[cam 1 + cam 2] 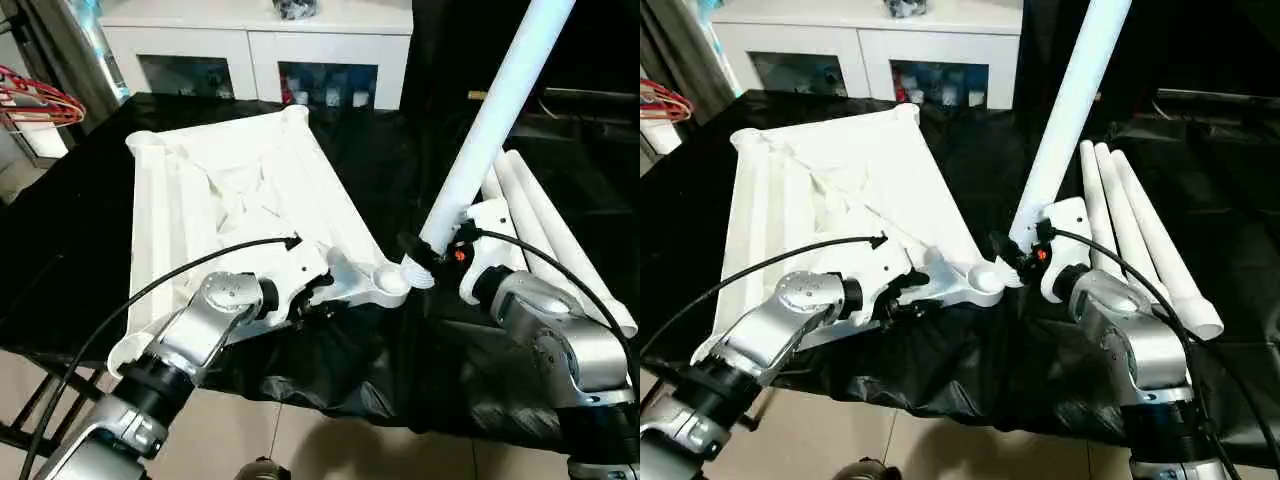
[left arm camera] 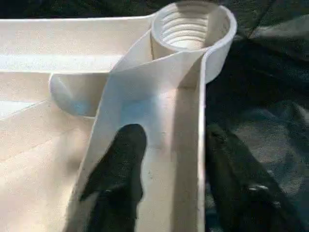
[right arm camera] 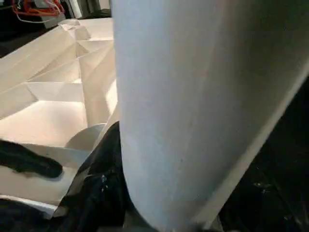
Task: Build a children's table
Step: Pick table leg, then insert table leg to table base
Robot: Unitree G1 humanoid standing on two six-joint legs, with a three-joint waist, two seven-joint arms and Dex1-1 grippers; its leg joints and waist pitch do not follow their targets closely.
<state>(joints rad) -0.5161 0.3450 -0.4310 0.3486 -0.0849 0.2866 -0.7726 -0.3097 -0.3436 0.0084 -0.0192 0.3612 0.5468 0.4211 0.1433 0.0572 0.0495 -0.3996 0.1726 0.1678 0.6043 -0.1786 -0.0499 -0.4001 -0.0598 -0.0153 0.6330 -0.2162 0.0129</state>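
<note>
Tabletop [image 1: 230,190] lies ribbed side up on black cloth [image 1: 60,230], no legs fitted; left gripper [image 1: 318,292] clamps its rim beside near corner socket [image 1: 388,278]; right gripper [image 1: 432,252] grasps one leg [image 1: 495,120], tilted, base just beside socket; three spare legs [image 1: 1135,220] lie alongside.

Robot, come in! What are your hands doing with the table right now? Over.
Left gripper clamps the white ribbed plastic tabletop wall near its threaded corner socket. Right gripper holds a long white cylindrical leg, tilted, at that socket. Nothing blocking.
</note>
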